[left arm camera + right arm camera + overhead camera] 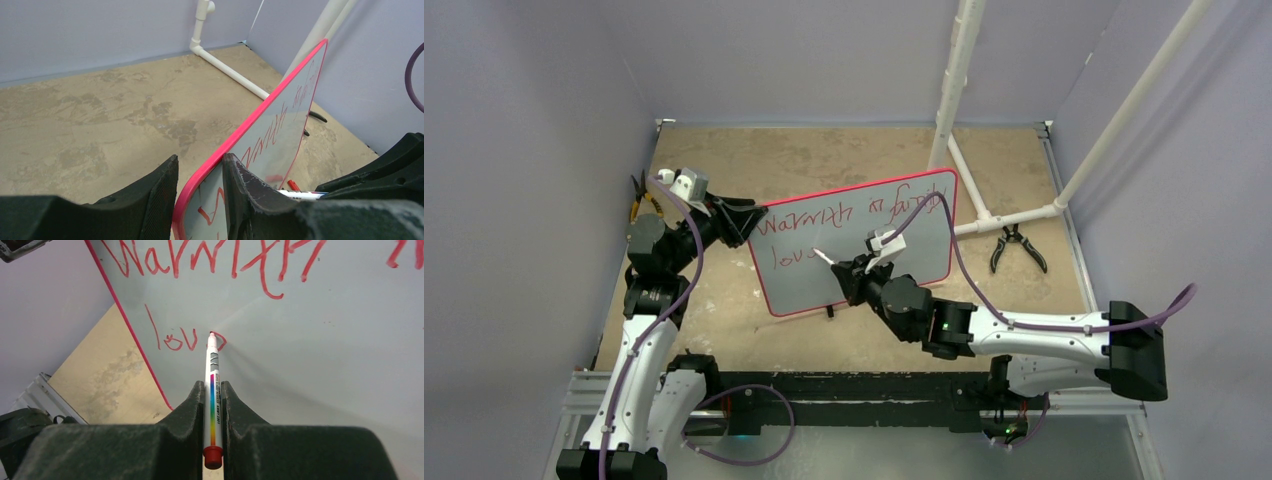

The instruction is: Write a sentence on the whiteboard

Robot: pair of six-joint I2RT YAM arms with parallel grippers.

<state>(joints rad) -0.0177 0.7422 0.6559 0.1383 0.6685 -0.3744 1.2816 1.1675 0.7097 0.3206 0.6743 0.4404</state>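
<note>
A whiteboard with a red rim stands upright on a tan table; the left gripper pinches its upper corner edge, one black finger on the back face and one on the written face. The right gripper is pressed together on a white marker with a rainbow stripe and a red end cap; the marker runs straight out ahead of its fingers, and the tip touches the board. The sentence is in red; "Warmth" lies above the marker tip, "lov" just left of it, and a partly drawn letter sits at the tip itself. Black pliers lie on the table beyond the board, well apart from both grippers.
</note>
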